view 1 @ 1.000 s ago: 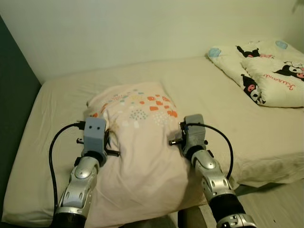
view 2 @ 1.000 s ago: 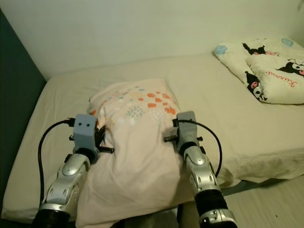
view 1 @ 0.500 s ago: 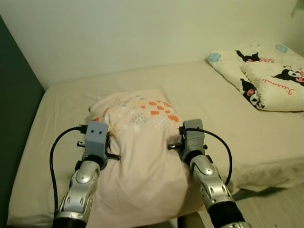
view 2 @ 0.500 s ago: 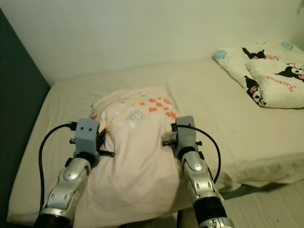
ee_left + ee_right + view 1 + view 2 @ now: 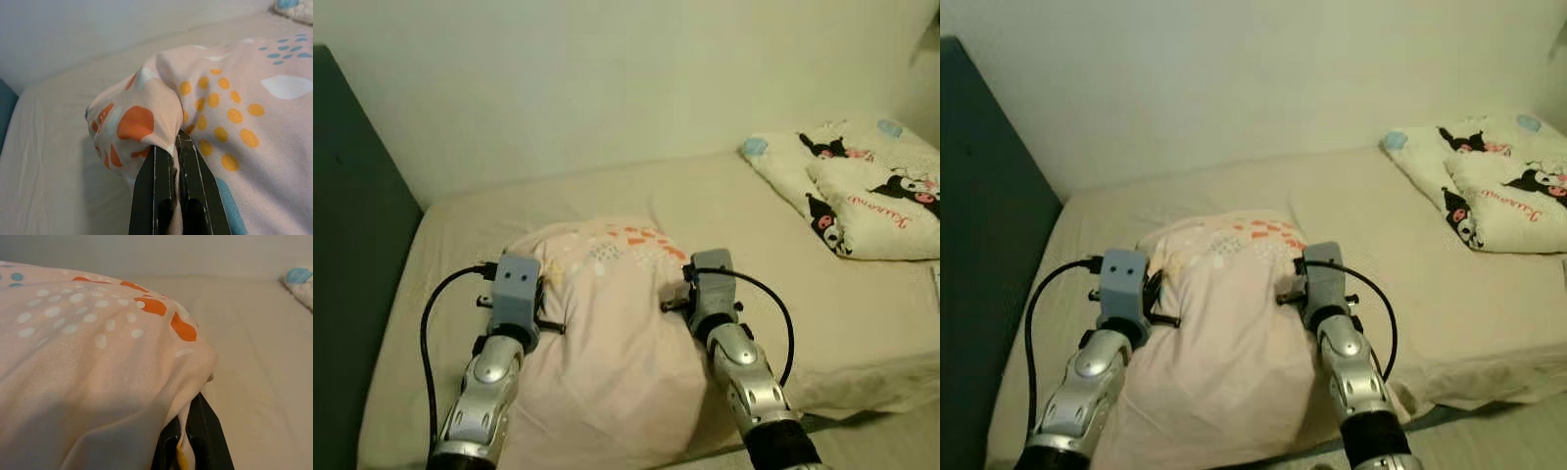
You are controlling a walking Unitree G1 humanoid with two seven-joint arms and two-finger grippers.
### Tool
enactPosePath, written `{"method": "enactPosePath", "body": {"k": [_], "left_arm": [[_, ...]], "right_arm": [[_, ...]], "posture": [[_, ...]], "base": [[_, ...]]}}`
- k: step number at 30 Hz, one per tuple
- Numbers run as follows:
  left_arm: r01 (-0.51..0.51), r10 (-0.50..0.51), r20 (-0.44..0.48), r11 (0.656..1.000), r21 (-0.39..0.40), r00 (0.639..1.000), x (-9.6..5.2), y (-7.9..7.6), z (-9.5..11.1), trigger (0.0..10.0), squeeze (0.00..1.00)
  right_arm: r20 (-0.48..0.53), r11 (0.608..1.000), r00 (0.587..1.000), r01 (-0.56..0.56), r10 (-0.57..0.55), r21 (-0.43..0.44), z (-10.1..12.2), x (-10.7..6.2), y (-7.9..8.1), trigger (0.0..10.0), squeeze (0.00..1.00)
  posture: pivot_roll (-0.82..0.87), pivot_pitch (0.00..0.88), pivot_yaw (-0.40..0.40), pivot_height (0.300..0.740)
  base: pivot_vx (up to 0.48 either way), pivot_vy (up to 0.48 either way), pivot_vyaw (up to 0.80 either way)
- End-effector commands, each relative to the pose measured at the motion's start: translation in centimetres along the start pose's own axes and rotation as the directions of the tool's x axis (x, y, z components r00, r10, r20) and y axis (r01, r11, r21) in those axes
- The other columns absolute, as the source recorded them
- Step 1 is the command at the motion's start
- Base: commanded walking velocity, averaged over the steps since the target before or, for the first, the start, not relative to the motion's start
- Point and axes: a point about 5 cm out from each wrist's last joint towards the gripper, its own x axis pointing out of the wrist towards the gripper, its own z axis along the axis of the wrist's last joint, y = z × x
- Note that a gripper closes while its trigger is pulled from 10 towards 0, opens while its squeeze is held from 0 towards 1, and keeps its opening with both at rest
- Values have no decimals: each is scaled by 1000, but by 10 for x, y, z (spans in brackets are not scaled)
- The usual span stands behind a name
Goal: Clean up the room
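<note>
I have both arms out in front of me over the near edge of the bed [image 5: 724, 211], and between them sits the pillow [image 5: 607, 352], a pale pink one printed with orange, white and blue dots and patches. It is held up above the cream sheet toward the left half of the mattress, its far end raised a little and its near end hanging off the near edge of the bed.

My left gripper [image 5: 177, 147] is at the pillow's left side. In the left wrist view I see the two black fingers [image 5: 155, 191] pressed together with a fold of the patterned cover pinched between them, so that jaw is closed on the pillow.

My right gripper [image 5: 188, 418] is at the pillow's right side. In the right wrist view its black fingers [image 5: 208, 435] are also drawn together, with the edge of the fabric tucked into the narrow slit between them; that jaw grips the pillow too.

Far to the right, a folded quilt [image 5: 862, 191] with black-and-white cartoon figures rests on the bed against the wall [image 5: 607, 78]. On the left, a dark panel [image 5: 357, 255] stands along the side of the mattress.
</note>
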Motion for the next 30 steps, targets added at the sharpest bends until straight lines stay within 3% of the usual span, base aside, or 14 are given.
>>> {"method": "enactPosePath", "body": {"k": [1,6,30], "left_arm": [[22,-22,84,1000,-7,996,1,-5,14,10000,0],[26,-24,97,1000,-18,995,1,-6,15,10000,0],[18,-18,101,1000,10,995,0,-7,14,10000,0]], "right_arm": [[48,999,998,-44,44,-7,11,1,11,10000,0],[49,999,998,-42,43,-8,11,1,11,10000,0],[55,999,998,-33,32,18,8,-2,9,10000,0]], "posture": [[-64,40,17,720],[-65,40,16,739],[-58,62,15,739]], "base": [[0,0,0],[0,0,0],[0,0,0]]}}
